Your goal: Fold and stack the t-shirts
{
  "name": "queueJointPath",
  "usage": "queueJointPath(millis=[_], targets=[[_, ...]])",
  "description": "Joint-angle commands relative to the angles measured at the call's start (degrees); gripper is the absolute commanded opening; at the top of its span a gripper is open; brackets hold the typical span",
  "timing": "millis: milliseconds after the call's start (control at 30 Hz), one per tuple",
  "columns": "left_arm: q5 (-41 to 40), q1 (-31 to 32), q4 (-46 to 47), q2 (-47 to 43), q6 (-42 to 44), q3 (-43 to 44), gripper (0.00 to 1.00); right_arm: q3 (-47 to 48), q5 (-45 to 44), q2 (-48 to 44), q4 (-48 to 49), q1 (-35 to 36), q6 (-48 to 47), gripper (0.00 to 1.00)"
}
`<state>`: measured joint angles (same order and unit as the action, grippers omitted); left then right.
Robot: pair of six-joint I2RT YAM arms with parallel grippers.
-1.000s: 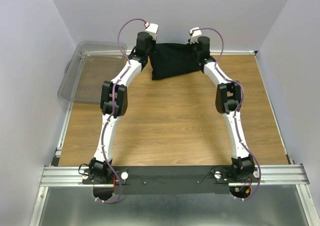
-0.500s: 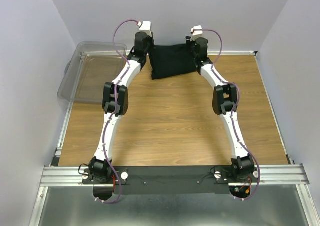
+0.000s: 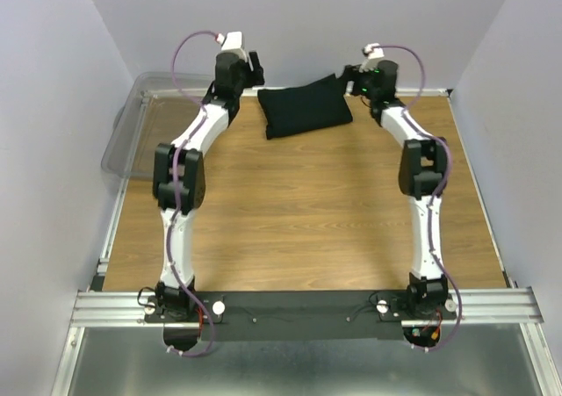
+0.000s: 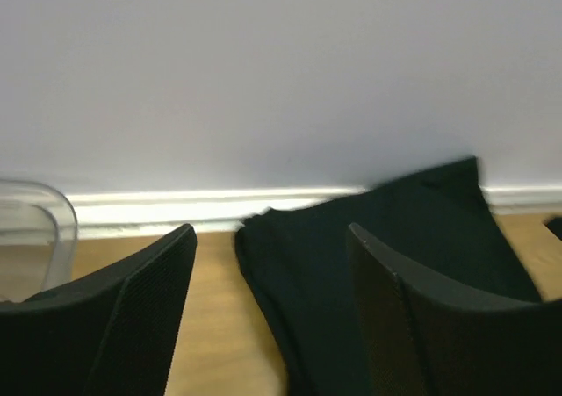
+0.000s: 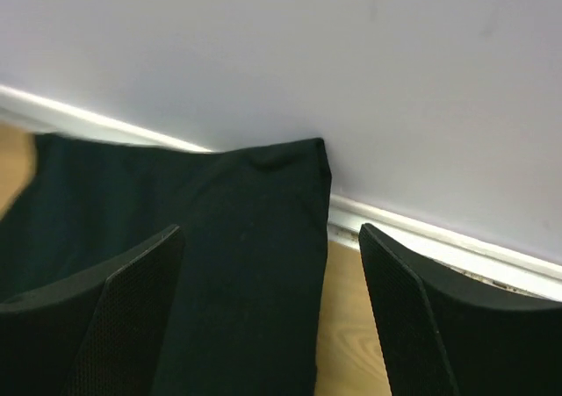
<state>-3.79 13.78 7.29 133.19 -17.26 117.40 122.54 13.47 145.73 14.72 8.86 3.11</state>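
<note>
Wood-grain table point(image 3: 299, 212) runs back to a pale wall point(image 3: 299, 27), and the black t-shirt point(image 3: 303, 108) lies folded into a compact block at 12 o'clock on the table, hard by the foot of the wall. A clear plastic bin point(image 3: 132, 141) sits off at 10 o'clock.

Both claws flank the block. The left claw point(image 3: 255, 65) hangs by its far-left corner, with the cloth lying toward 4 o'clock from it. The right claw point(image 3: 354, 80) hangs by the far-right corner, with the cloth toward 8 o'clock. The block's long axis runs roughly 8 to 2 o'clock, so each claw faces a short end. Neither arm looks clearly nearer, though the right may be a touch closer.

Seen from the left wrist, the left claw point(image 4: 272, 234) has its jaws spread wide with nothing gripped, and the t-shirt point(image 4: 386, 238) shows beyond them. The right claw point(image 5: 270, 231) is likewise wide apart and holds nothing, the t-shirt point(image 5: 237, 203) lying ahead of it.

From above I cannot judge how high either claw rides over the cloth. No logo or tag shows, and whether the block is one shirt or several I cannot tell. Both wrist views cut off its near edge
</note>
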Motion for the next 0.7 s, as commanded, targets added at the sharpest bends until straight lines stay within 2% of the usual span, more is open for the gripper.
queueJointPath(millis=[0,33,100,267,467,667], targets=[[11.3,0.1,6.5,-13.3,-6.5,-16.1,0.74,-3.0,26.7,-4.2,-6.9,-5.0,8.8,0.87],[14.5,0.2,7.9,-14.6,-7.8,-23.0,0.73,-2.7,26.7,-3.9,-11.1,-5.1,9.4,0.87],[17.1,0.6,10.4,-17.7,-9.0,-30.2,0.69,-2.6,23.9,-2.9,-14.1,-5.2,11.7,0.84],[16.9,2.8,10.1,-18.6,-10.4,-36.1,0.66,-0.8,15.5,-0.5,-16.7,-5.3,15.6,0.84],[15.5,4.0,13.2,-19.0,-13.7,-41.6,0.66,2.3,12.5,3.4,-19.0,-5.5,17.4,0.84],[14.1,4.1,13.5,-24.4,-11.9,-46.0,0.67,5.8,13.3,7.7,-22.9,-5.3,18.1,0.82]])
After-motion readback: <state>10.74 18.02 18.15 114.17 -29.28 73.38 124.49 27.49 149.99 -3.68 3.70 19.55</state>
